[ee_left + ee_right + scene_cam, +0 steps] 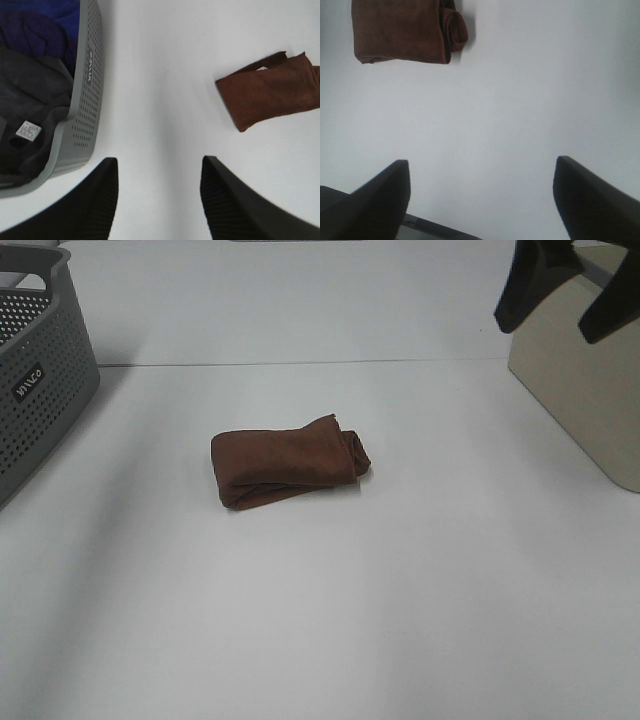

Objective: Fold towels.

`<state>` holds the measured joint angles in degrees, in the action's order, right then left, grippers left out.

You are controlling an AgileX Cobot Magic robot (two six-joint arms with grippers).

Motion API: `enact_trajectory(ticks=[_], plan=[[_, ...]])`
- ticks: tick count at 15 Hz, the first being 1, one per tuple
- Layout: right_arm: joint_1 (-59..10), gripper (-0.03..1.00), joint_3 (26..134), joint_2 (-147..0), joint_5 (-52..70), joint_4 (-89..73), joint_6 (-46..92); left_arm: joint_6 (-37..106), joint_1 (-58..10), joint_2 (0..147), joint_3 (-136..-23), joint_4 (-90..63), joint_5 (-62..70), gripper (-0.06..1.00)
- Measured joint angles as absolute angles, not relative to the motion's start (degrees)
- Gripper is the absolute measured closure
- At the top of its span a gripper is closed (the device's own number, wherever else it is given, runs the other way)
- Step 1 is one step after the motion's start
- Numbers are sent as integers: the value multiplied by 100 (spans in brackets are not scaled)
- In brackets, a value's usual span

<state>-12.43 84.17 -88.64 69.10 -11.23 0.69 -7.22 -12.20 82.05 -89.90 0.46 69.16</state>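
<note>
One dark reddish-brown towel [288, 466] lies folded into a small thick bundle on the white table, near the middle. It also shows in the left wrist view [272, 91] and in the right wrist view [405, 31]. Its white tag is hidden. My left gripper [159, 197] is open and empty, above bare table between the basket and the towel; it is out of the exterior view. My right gripper [565, 295] is open and empty, raised at the far right, well away from the towel; in the right wrist view [480, 195] its fingers stand wide apart.
A grey perforated basket [40, 380] stands at the far left edge; the left wrist view shows dark and blue cloth [30, 85] inside it. A beige bin [585, 400] stands at the far right, under the right gripper.
</note>
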Motion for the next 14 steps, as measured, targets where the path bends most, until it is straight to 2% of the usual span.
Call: enact_trajectory(ticks=[5, 9, 14], plan=[[-1243, 22, 6709, -7065, 6927, -705, -40, -762, -1220, 5987, -6704, 69, 6950, 45], [-1243, 22, 5128, -5099, 6967, -584, -86, -676, -1220, 3518, -4864, 69, 6979, 45], [-1243, 22, 3850, -1891, 6990, -315, -189, -241, -1220, 579, -3867, -52, 6990, 45]])
